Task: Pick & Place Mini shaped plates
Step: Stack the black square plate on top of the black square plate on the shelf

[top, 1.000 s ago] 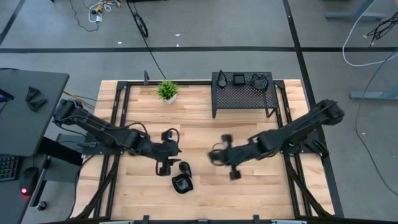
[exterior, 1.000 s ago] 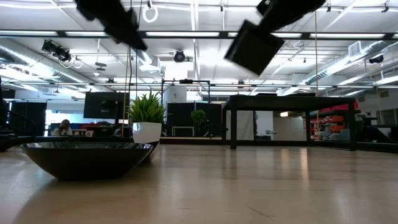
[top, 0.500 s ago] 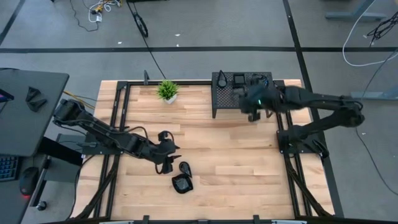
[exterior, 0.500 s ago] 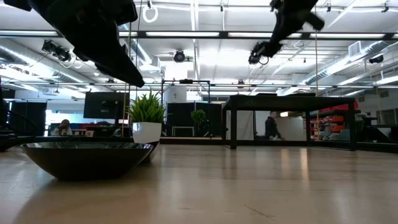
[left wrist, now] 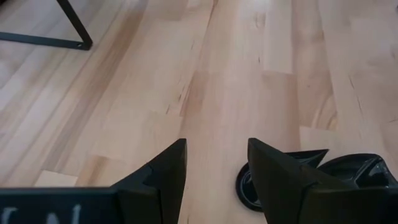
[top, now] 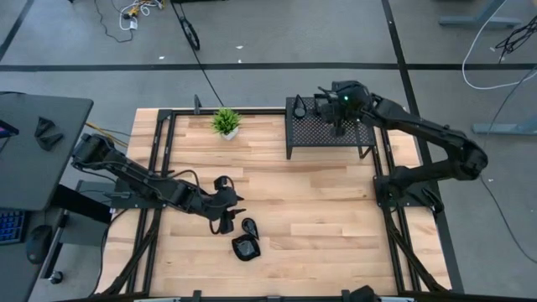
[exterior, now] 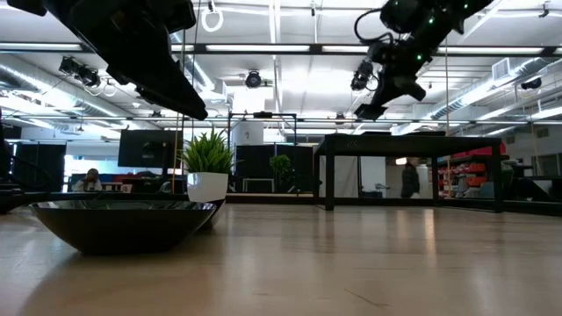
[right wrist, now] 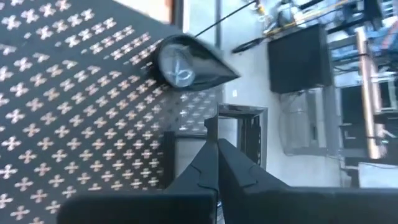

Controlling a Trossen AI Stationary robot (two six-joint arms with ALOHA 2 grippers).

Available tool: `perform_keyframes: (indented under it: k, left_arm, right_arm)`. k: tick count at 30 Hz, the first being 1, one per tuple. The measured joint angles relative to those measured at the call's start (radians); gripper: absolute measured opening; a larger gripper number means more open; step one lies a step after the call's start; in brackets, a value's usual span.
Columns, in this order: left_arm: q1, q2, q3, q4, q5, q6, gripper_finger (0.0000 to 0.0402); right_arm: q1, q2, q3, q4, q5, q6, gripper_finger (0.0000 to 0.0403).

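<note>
The left tool (top: 225,220) hovers low over the wooden table (top: 319,226) with its jaws parted and nothing between them, just beside a teardrop plate (top: 249,226) and a square plate (top: 245,247) that lie touching each other. The right tool (top: 329,107) is above the black perforated rack (top: 323,131), pinched fully together with nothing in its grip. On the rack near it rest a teardrop plate (right wrist: 186,62) and a square plate (top: 322,106).

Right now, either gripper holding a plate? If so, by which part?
No. The left gripper is open and empty above the table, near two plates. The right gripper is shut on nothing over the rack.
</note>
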Motion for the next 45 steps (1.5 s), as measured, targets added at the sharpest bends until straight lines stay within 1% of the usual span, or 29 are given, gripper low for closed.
perform_keyframes:
  k: [5,13,23,27,31,34,37,40,45]
  left_arm:
    - [0.0,0.0,0.0,0.002,0.0,-0.012,0.0177]
    - [0.0,0.0,0.0,0.009,0.0,-0.016,0.0177]
    - [0.0,0.0,0.0,0.013,-0.006,-0.016,0.0177]
    - [0.0,0.0,0.0,0.014,-0.006,-0.016,0.0177]
    - [0.0,0.0,0.0,0.014,-0.006,-0.017,0.0177]
    - [0.0,0.0,0.0,0.014,-0.006,-0.017,0.0177]
    - [0.0,0.0,0.0,0.014,-0.006,-0.017,0.0177]
    - [0.0,0.0,0.0,0.015,-0.006,-0.017,0.0177]
    - [0.0,0.0,0.0,0.016,-0.006,-0.017,0.0177]
  right_arm:
    - [-0.036,0.019,-0.023,0.013,-0.016,-0.004,0.0003]
    - [-0.05,0.03,-0.092,0.056,-0.015,-0.008,0.0007]
    - [-0.05,0.03,-0.101,0.085,-0.013,0.024,0.0012]
    - [-0.05,0.03,-0.101,0.084,-0.012,0.056,0.0032]
    - [-0.05,0.03,-0.101,0.084,0.002,0.067,0.0069]
    - [-0.037,0.02,-0.102,0.072,0.044,0.071,0.0099]
    - [-0.012,-0.008,-0.102,0.055,0.03,0.058,0.0117]
    - [-0.002,-0.019,-0.102,0.053,0.018,0.091,0.0118]
    - [-0.012,-0.002,-0.102,0.052,0.005,0.178,0.0102]
